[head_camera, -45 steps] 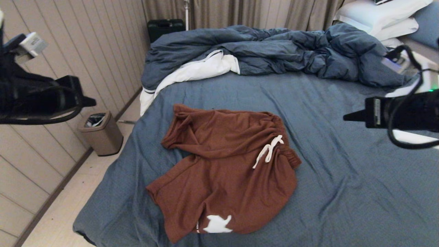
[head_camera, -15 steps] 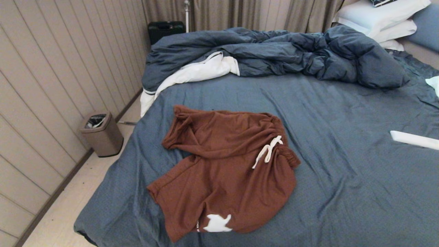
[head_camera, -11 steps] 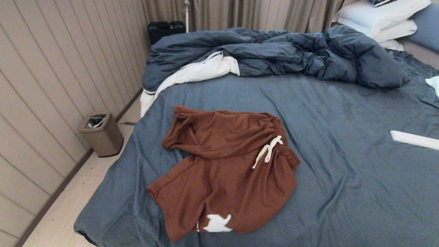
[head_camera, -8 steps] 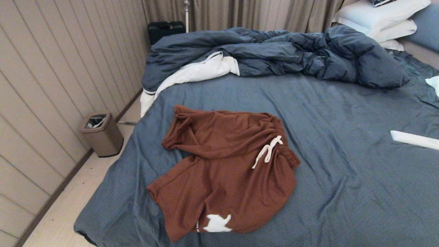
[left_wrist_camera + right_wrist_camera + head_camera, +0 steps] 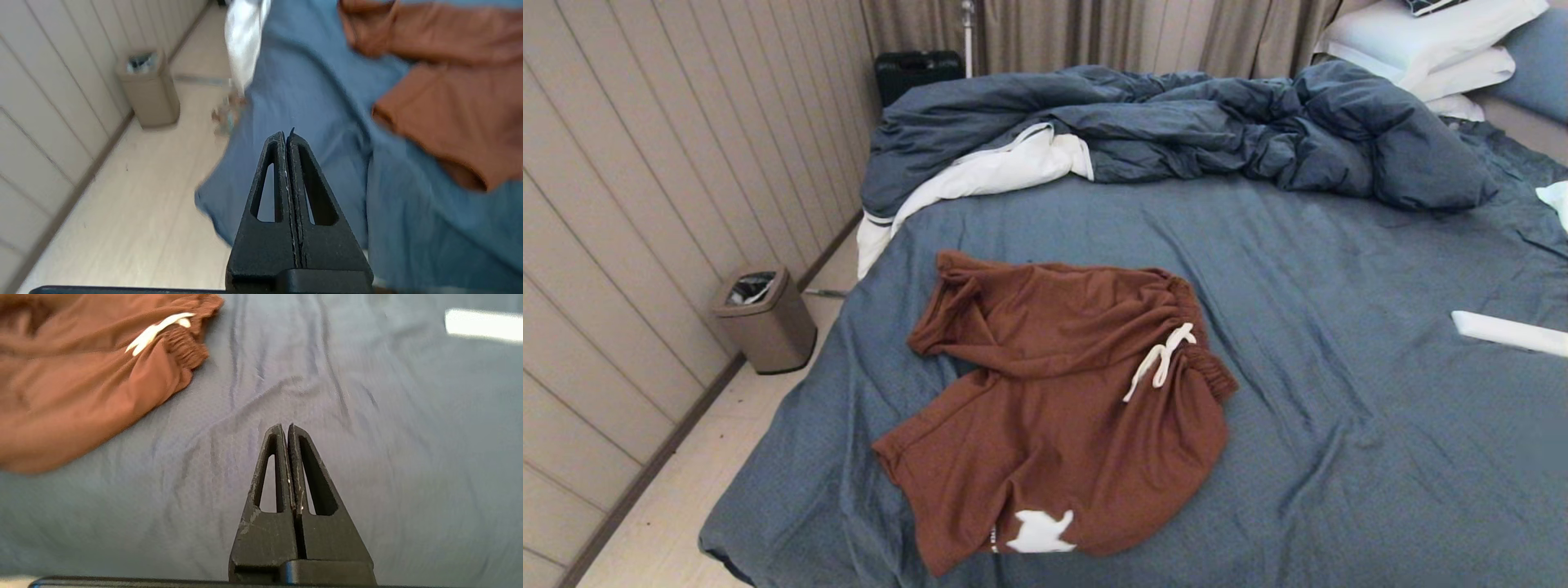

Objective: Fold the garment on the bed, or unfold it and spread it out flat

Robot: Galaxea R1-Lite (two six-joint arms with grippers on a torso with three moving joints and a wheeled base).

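Head view, bed (image 5: 1339, 343): slate-blue sheet, wrinkled.
Garment (image 5: 1062, 408): rumpled on the near-left part of the sheet, untouched.
Left gripper (image 5: 287, 136): fingers pressed together, empty, off the bed's left edge; garment to its right.
Right gripper (image 5: 286, 430): fingers together, empty, over bare sheet; garment to its left.

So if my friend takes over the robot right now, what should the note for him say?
Left gripper: shut, empty, above the bed's left edge near the floor.
Right gripper: shut, empty, over bare sheet to the right of the shorts.
Rust-brown shorts: lying rumpled on the bed, one leg folded across, white drawstring showing. Nothing grips them.
Done: not folded, not spread flat.
Left: grasp the shorts, then fold them or smooth them flat.
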